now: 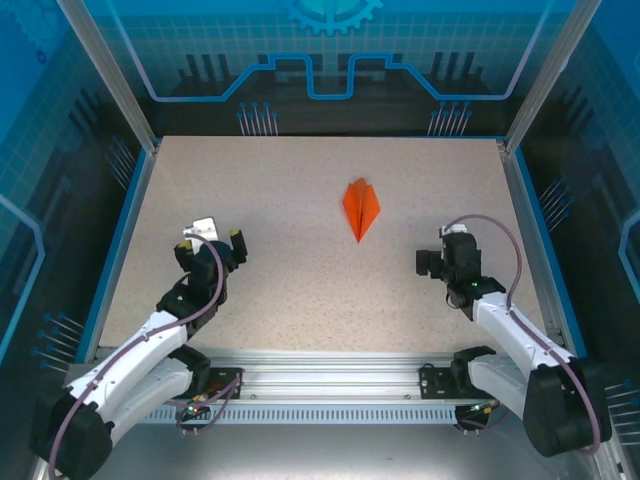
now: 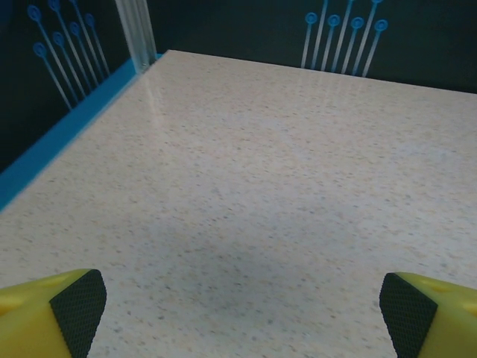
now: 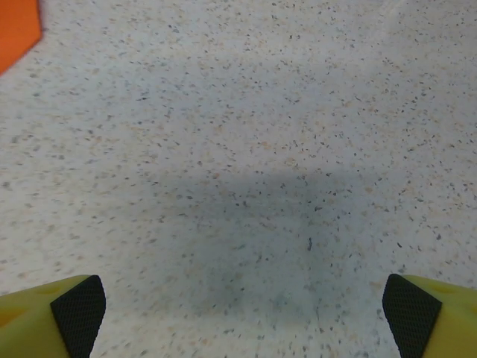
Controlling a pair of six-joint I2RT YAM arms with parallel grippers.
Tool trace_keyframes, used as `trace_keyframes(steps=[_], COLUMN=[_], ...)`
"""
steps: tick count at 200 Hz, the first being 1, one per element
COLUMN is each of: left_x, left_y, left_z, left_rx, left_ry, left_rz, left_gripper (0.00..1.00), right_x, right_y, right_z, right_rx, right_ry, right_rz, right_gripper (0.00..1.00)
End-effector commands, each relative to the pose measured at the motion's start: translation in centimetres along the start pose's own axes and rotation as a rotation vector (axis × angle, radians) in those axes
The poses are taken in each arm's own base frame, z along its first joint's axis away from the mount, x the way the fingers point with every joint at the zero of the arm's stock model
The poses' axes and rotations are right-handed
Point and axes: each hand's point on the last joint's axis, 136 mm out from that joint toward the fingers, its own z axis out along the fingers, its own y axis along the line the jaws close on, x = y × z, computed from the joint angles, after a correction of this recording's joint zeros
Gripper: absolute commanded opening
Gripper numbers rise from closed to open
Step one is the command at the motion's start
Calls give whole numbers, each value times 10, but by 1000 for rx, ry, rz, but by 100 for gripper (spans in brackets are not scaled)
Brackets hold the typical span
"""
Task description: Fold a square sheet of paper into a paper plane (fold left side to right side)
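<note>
Top external view, as I stand over it: the paper plane (image 1: pixel 361 207) lies flat on the speckled surface (image 1: pixel 300 310), a little right of the middle and in the farther half. It is a narrow bright orange dart with a crease down its length, and its long thin tip points back toward the arm bases. Nothing is touching it. The right hand (image 1: pixel 440 262) sits nearer the front edge and off to the plane's right, near it but clearly apart. The left hand (image 1: pixel 212 245) is on the other side of the surface, well away from the paper. From the left wrist camera, the left hand (image 2: pixel 242 306) is spread wide, its yellow fingers with dark pads (image 2: pixel 78 309) standing at the two bottom corners and bare surface showing between them; beyond, the surface runs to a blue-edged side wall (image 2: pixel 67 127) and a metal corner post (image 2: pixel 136 33). From the right wrist camera, the right hand (image 3: pixel 244 306) is likewise wide open, pads (image 3: pixel 78 309) far apart over its own soft shadow on the surface, gripping nothing. A small orange corner of the paper plane (image 3: pixel 16 30) pokes in at the top left there, well ahead of the fingers and off to their left.
</note>
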Motion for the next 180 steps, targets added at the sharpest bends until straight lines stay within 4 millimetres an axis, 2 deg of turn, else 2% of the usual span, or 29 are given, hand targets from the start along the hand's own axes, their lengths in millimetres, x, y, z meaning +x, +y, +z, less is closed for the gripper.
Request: trace_keyframes(steps=[1, 30, 72, 100, 133, 167, 180], left_x=[4, 24, 36, 34, 28, 20, 26], left_y=[20, 30, 25, 15, 2, -20, -30], left_z=[12, 24, 38, 46, 62, 84, 92], left_rx=[-91, -100, -15, 61, 117, 186, 227], left_ry=[-36, -22, -36, -48, -55, -87, -80], left_rz=[35, 29, 13, 18, 41, 81, 107], left_gripper=[99, 98, 98, 98, 98, 98, 98], right_x=[-48, -60, -84, -76, -71, -71, -71], right_y=[-6, 3, 22, 36, 35, 32, 32], right_z=[10, 23, 39, 57, 67, 66, 66], right_rx=[12, -19, -83, -152, -212, -240, -241], right_ry=[-225, -290, -369, -379, -337, -336, -335], right_rz=[23, -19, -108, -129, -101, -83, -82], right_gripper=[100, 100, 100, 100, 99, 99, 100])
